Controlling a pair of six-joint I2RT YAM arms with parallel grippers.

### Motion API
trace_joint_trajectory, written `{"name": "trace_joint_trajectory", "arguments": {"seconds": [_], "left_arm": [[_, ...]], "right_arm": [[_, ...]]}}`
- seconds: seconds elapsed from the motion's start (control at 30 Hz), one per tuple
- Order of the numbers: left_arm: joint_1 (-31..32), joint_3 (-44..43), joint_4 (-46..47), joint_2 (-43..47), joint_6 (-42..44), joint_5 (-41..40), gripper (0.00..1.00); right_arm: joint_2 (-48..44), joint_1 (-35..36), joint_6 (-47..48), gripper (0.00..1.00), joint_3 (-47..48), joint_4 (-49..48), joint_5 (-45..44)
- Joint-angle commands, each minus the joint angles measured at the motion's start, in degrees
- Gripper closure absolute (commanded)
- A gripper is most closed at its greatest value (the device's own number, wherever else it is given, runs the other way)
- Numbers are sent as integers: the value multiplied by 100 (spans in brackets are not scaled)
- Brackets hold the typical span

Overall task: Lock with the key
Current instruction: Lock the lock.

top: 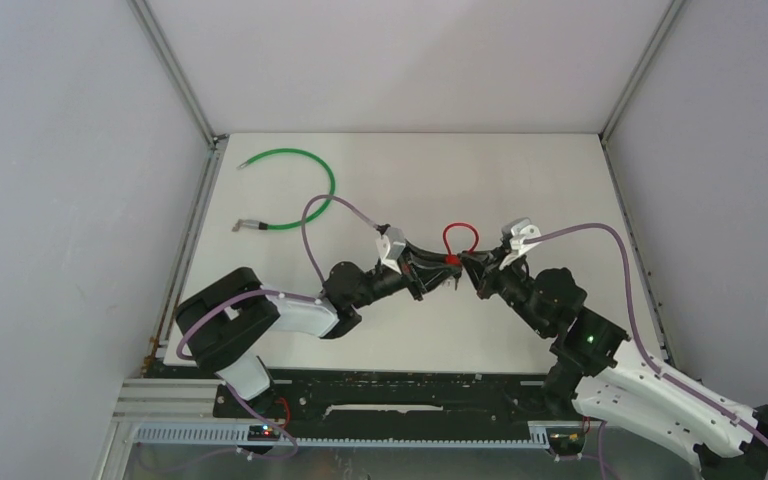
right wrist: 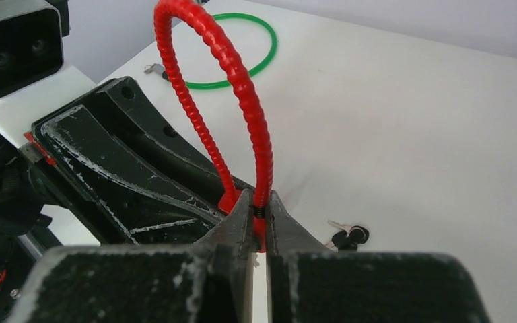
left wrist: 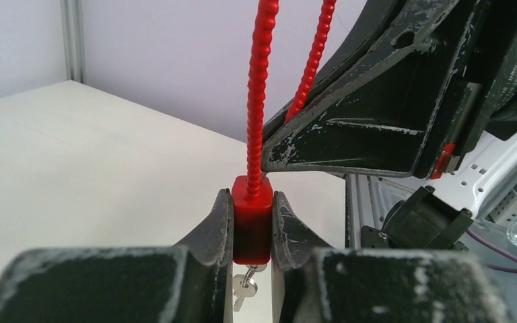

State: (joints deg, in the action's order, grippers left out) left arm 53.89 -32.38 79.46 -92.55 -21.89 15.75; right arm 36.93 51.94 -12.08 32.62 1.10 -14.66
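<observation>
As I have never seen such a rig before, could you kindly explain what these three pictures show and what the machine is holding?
These are two robot arms bolted at the near edge of a white table. One picture looks down from above and behind them; the other two come from a camera on each wrist. The left end effector is clamped on the red block-shaped lock body, with a small silver key showing beneath it. The right end effector is shut on the red ribbed cable just above that body. On the table lie a green cable loop with metal ends and small keys with a dark head.
</observation>
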Motion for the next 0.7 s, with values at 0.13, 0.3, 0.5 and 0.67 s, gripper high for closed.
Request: {"name": "trace_joint_trajectory", "arguments": {"seconds": [0.13,0.3,0.5,0.67], "left_arm": [[-81,-330,1177,328,616,-491,100],[-80,-332,1176,326,633,-476,100],[-72,-278,1177,367,733,-500,100],[-35,-277,1177,352,1062,-118,100]], "right_arm": [[-371,288,-115,76,-135,731,959],[-761,334,-57,69,-141,687,823],[-1292,467,392,64,-142,993,894],[-1732,522,492,64,-169,1275,383]]}}
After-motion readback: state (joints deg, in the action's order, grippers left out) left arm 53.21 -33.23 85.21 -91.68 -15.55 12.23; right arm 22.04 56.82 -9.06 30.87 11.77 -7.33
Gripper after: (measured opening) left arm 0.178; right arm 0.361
